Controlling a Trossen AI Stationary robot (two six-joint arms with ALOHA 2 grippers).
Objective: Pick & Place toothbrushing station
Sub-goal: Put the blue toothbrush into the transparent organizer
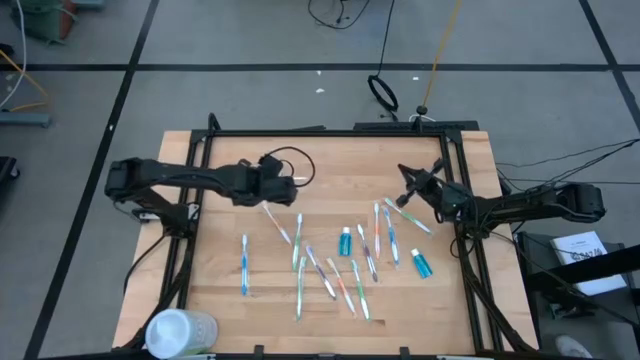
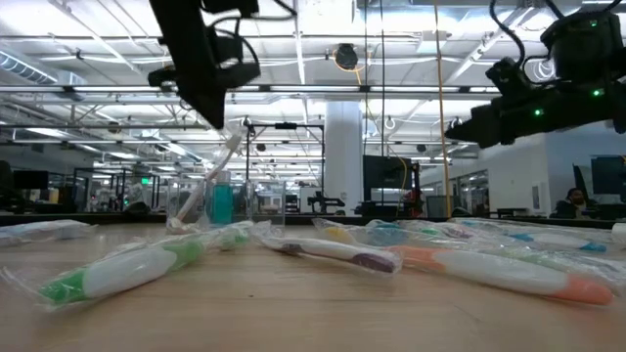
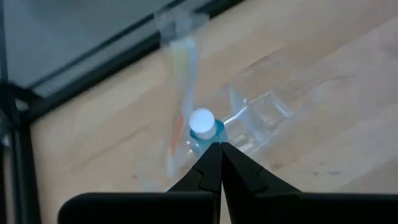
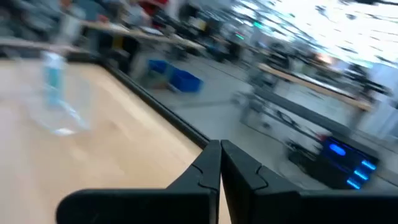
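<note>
My left gripper (image 3: 219, 148) is raised over the table's far left part, shut, fingers slanting down. A wrapped toothbrush (image 2: 210, 181) slants down from its fingertips (image 2: 221, 119). In the left wrist view the toothbrush (image 3: 179, 93) passes beside a teal tube with a white cap (image 3: 202, 124) and the clear cup (image 3: 261, 115). Several more toothbrushes (image 1: 335, 265) and two teal tubes (image 1: 345, 240) lie flat mid-table. My right gripper (image 1: 405, 172) is moving, shut and level, at the far right, above the table, holding nothing. My left gripper is shut at the toothbrush's upper end (image 2: 233, 139), coming from above and slanting down. The pinch itself does not show; the wrist view has the teal tube and the clear cup just beyond the fingertips. The toothbrush hangs slanted, its lower end (image 2: 184, 221) down by the cup's base.
A white cylindrical container (image 1: 180, 330) lies at the near left corner. A second teal tube (image 1: 420, 262) lies toward the right. A black frame (image 1: 330, 131) runs around the wooden table top. Bare wood lies along the far side between the two arms.
</note>
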